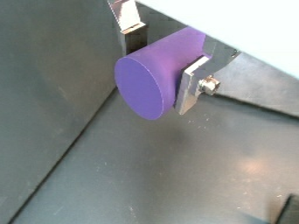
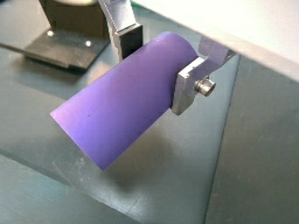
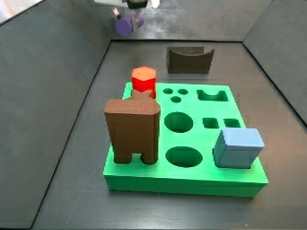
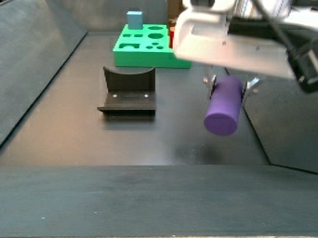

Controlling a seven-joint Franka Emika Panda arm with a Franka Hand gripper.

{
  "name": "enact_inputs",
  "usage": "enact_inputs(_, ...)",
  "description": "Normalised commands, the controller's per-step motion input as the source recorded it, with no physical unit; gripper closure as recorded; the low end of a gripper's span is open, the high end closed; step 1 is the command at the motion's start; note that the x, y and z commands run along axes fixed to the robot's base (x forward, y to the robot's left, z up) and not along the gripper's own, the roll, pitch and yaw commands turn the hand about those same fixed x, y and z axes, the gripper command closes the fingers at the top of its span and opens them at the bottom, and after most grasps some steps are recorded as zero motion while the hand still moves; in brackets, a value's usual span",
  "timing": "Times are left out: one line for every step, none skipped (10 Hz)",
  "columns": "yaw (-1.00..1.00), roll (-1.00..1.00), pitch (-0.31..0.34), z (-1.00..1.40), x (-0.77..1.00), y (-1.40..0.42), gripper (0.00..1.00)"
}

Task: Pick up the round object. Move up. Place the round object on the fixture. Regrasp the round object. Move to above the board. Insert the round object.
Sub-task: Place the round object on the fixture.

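The board point(image 3: 182, 144) carries a tall brown arch block point(image 3: 131, 129), a red hexagonal peg point(image 3: 144, 79) behind the arch, and a blue cube point(image 3: 240, 147). Just beyond the board stands the fixture point(image 3: 189, 60). Farther beyond, the gripper point(image 3: 129, 11) holds the round object point(image 3: 127, 25).

No text or numbers read anywhere, not on the gripper point(image 2: 162, 63), peg point(image 2: 121, 105) or board point(image 3: 192, 135).

A dark grey matte floor point(image 4: 112, 139) meets slanted grey walls point(image 3: 54, 63) on both sides of it. The light is soft and even, with a pale sheen on the panels.
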Motion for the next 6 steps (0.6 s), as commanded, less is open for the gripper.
enact_inputs(-0.01, 0.05, 0.036, 1.00, -0.02, 0.00, 1.00)
enact_inputs(-0.01, 0.05, 0.039, 1.00, -0.02, 0.00, 1.00)
enact_inputs(-0.01, 0.07, 0.047, 1.00, -0.03, 0.00, 1.00)
enact_inputs(0.00, 0.08, 0.053, 1.00, -0.03, 0.00, 1.00)
enact_inputs(0.01, 0.08, 0.061, 0.84, -0.03, 0.01, 1.00)
enact_inputs(0.01, 0.09, 0.066, 0.74, -0.02, 0.01, 1.00)
